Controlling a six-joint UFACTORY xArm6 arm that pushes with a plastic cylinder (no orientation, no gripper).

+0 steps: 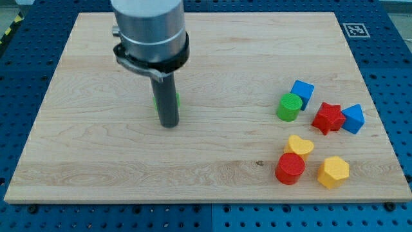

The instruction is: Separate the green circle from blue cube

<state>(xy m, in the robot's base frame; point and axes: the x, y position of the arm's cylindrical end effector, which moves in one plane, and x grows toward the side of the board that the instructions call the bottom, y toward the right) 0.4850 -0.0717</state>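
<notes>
The green circle (289,107) is a short green cylinder at the view's right, touching the lower left side of the blue cube (302,92). My tip (168,124) rests on the board at the view's centre left, far to the left of both. A green block (176,100) sits just behind the rod and is mostly hidden, so its shape cannot be made out.
A red star (328,117) and a blue triangle-like block (353,118) lie right of the green circle. Below them are a yellow heart (300,145), a red cylinder (290,168) and a yellow hexagon (333,171). The wooden board (96,161) is bordered by blue table.
</notes>
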